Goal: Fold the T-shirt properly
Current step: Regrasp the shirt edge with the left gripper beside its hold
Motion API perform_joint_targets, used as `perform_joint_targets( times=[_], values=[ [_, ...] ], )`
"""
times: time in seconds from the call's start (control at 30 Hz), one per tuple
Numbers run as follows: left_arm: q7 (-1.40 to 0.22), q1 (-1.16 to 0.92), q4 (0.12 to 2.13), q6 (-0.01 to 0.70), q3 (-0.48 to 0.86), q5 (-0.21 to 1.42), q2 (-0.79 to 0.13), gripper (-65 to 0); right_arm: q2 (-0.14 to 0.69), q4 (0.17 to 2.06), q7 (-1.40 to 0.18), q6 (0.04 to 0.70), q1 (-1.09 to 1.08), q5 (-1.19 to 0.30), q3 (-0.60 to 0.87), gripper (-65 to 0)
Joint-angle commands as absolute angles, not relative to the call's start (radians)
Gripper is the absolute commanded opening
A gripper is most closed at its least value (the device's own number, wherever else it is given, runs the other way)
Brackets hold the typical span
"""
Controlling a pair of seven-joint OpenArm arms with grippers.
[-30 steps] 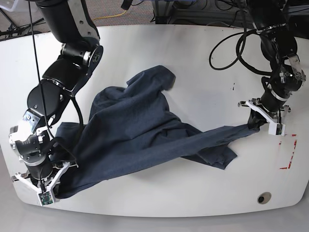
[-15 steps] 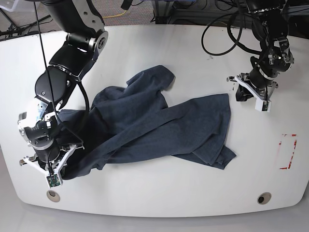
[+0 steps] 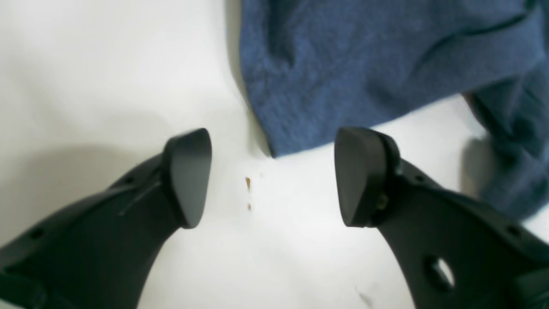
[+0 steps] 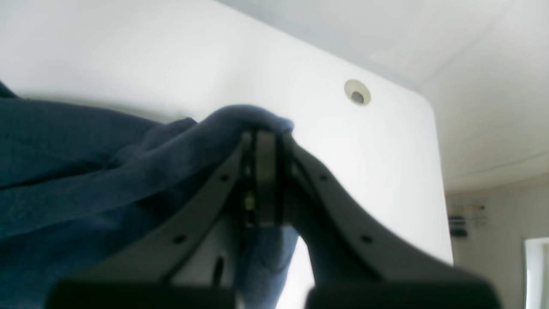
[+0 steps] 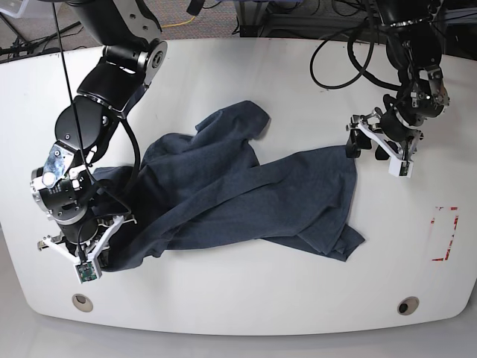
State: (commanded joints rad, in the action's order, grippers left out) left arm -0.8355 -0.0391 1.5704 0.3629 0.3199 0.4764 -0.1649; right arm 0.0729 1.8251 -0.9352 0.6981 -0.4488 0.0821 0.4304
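Cloth on a white flat tabletop (image 5: 298, 298): a dark navy-blue fabric T-shirt (image 5: 246, 212), spread in bunched layers across the middle and towards the right arm's side. Far from a neat fold, by the look of it. Pinched between the closed fingers of the black right gripper (image 4: 268, 139), with the held edge raised and a long ridge running off from the grip. Open, by contrast, the black left gripper (image 3: 276, 178), fingers spread wide and nothing clamped, with a corner of the shirt lying between and just beyond the fingertips in the left wrist view.

Main risk: pulling with the right gripper alone, likely to drag the whole shirt sideways and twist the layers for want of a hold at the other end. Possible too, a missed or shallow pinch on the left, caused by closing short of that corner or too high above the tabletop. Danger also of catching two layers at once, given the overlaps, and so locking creases into the fold. Best to secure the corner first, then draw both ends taut evenly, without letting the raised edge slip and crumple
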Motion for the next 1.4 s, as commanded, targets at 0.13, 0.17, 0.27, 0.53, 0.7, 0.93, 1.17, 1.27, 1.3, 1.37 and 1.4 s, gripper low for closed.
perform_joint_targets(
  times=[0.13, 0.17, 0.27, 0.53, 0.7, 0.93, 1.17, 1.27, 1.3, 1.37, 1.4],
  values=[
    [-0.835, 0.031, 1.451, 0.363, 0.32, 0.476, -0.165, -22.9, 0.073, 1.825, -0.935, 0.698, -0.446, 0.079, 0.43, -65.0],
    [-0.835, 0.045, 1.428, 0.364, 0.32, 0.476, -0.163, -22.9, 0.073, 1.825, -0.935, 0.698, -0.446, 0.079, 0.43, -65.0],
    [-0.835, 0.085, 1.365, 0.364, 0.318, 0.476, -0.16, -22.9, 0.073, 1.825, -0.935, 0.698, -0.446, 0.079, 0.43, -65.0],
    [-0.903, 0.15, 1.241, 0.41, 0.217, 0.478, -0.143, -22.9, 0.073, 1.825, -0.935, 0.698, -0.45, 0.079, 0.43, -65.0],
    [-0.958, 0.148, 1.241, 0.513, 0.206, 0.478, -0.119, -25.6, 0.071, 1.825, -0.937, 0.698, -0.453, 0.081, 0.429, -65.0],
    [-0.96, 0.136, 1.237, 0.512, 0.252, 0.476, -0.119, -40.3, 0.076, 1.825, -0.955, 0.698, -0.455, 0.079, 0.429, -65.0],
    [-0.923, 0.137, 1.241, 0.512, 0.312, 0.475, -0.119, -64.0, 0.076, 1.825, -0.955, 0.698, -0.455, 0.077, 0.429, -65.0],
    [-0.914, 0.148, 1.264, 0.512, 0.312, 0.475, -0.119, -64.4, 0.076, 1.825, -0.955, 0.698, -0.455, 0.082, 0.429, -65.0],
    [-0.914, 0.156, 1.296, 0.51, 0.312, 0.475, -0.119, -64.4, 0.076, 1.825, -0.955, 0.698, -0.456, 0.084, 0.429, -65.0],
    [-0.914, 0.163, 1.349, 0.504, 0.312, 0.473, -0.119, -64.4, 0.079, 1.828, -0.955, 0.698, -0.46, 0.085, 0.429, -65.0],
    [-0.914, 0.165, 1.395, 0.486, 0.312, 0.473, -0.119, -64.4, 0.081, 1.842, -0.955, 0.698, -0.472, 0.088, 0.43, -65.0]
  ],
)
